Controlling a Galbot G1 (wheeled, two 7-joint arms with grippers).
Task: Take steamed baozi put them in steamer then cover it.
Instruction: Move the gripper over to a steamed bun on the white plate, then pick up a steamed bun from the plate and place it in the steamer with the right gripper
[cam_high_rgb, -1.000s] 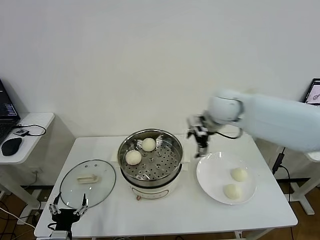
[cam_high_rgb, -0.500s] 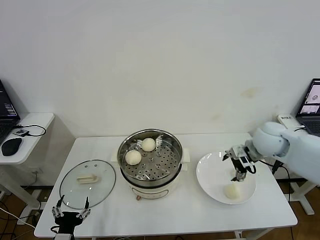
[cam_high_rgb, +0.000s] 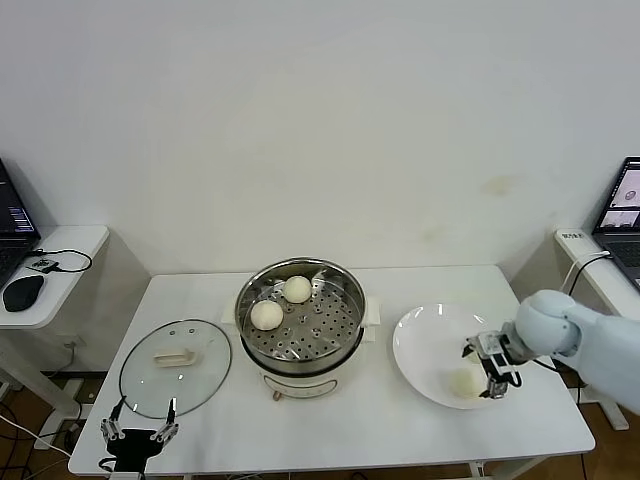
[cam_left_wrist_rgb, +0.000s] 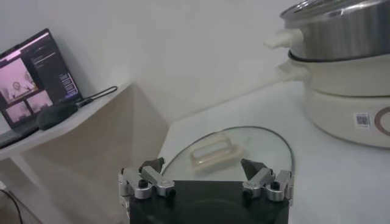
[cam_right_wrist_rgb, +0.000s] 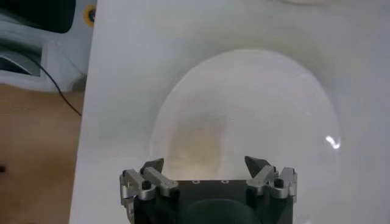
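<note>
The steamer (cam_high_rgb: 300, 325) stands mid-table with two steamed baozi (cam_high_rgb: 267, 314) on its perforated tray. My right gripper (cam_high_rgb: 486, 370) is low over the white plate (cam_high_rgb: 425, 345), open. One baozi (cam_high_rgb: 461, 381) shows just beside it. In the right wrist view a blurred baozi (cam_right_wrist_rgb: 196, 145) lies on the plate (cam_right_wrist_rgb: 268, 103) just ahead of the open right gripper (cam_right_wrist_rgb: 205, 162). The cover (cam_high_rgb: 176, 365) lies flat on the table left of the steamer. My left gripper (cam_high_rgb: 140, 434) waits open at the table's front edge, and the left wrist view shows this gripper (cam_left_wrist_rgb: 202, 163) facing the cover (cam_left_wrist_rgb: 226, 149).
A side table (cam_high_rgb: 60, 270) at the left carries a mouse (cam_high_rgb: 22, 292) and cables. A laptop (cam_high_rgb: 626, 195) stands on a desk at the right. The steamer's base (cam_left_wrist_rgb: 347, 103) rises to the right of the cover.
My right arm swung from beside the steamer's right rim across to the plate and came down low over the baozi there. The left gripper barely moved.
</note>
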